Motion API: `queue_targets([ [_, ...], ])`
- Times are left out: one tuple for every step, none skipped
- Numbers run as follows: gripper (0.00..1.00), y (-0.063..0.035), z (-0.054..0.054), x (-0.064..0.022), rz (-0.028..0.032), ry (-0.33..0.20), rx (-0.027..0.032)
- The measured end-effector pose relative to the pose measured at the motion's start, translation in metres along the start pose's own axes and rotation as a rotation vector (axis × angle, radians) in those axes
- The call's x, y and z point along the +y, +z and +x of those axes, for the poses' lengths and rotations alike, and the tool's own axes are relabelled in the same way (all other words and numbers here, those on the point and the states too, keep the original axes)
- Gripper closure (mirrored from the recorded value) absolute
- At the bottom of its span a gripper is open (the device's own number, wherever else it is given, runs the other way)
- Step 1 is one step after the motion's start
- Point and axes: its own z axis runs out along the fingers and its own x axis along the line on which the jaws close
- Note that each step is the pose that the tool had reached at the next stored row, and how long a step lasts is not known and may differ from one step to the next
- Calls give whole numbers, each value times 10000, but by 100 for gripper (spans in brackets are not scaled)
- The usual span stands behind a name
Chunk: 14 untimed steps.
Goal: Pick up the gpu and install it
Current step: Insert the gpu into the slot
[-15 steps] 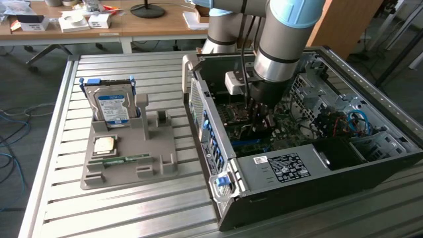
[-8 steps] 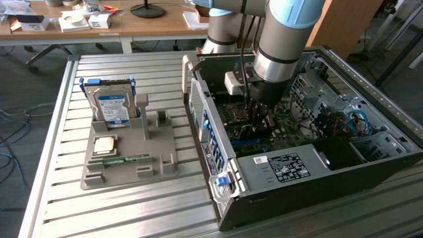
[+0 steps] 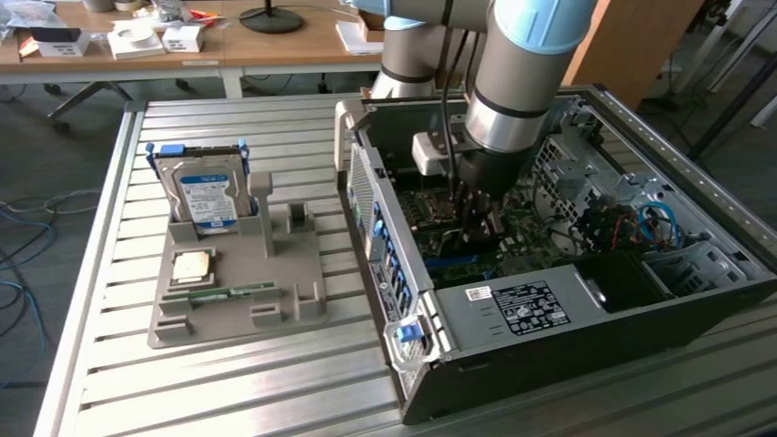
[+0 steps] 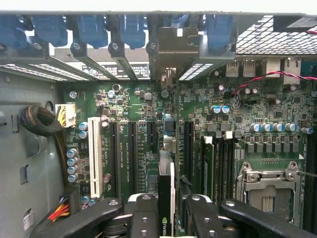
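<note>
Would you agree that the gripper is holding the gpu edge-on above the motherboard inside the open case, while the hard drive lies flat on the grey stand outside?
Not quite: the hard drive stands upright in the grey stand, as the exterior view shows. The rest holds: the gripper holds the gpu edge-on above the motherboard inside the open case.
</note>
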Motion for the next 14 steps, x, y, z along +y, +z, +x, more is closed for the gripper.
queue_targets([
  [74, 6, 0, 0, 0, 0, 0],
  [74, 7, 1, 1, -1, 0, 2],
  [74, 7, 1, 1, -2, 1, 3],
  [74, 7, 1, 1, -2, 1, 3],
  [74, 7, 1, 1, -2, 1, 3],
  [74, 7, 0, 1, -2, 1, 3],
  [74, 7, -1, 1, -3, 0, 4],
  [74, 7, -1, 1, -2, 0, 3],
  [74, 7, -1, 1, -2, 1, 3],
  [74, 7, -2, 1, -2, 0, 2],
  [74, 7, -2, 1, -2, 0, 0],
  [74, 8, -2, 2, -2, 1, 0],
  [74, 10, -2, 3, -2, 1, 0],
  [74, 10, -2, 3, -2, 0, 0],
])
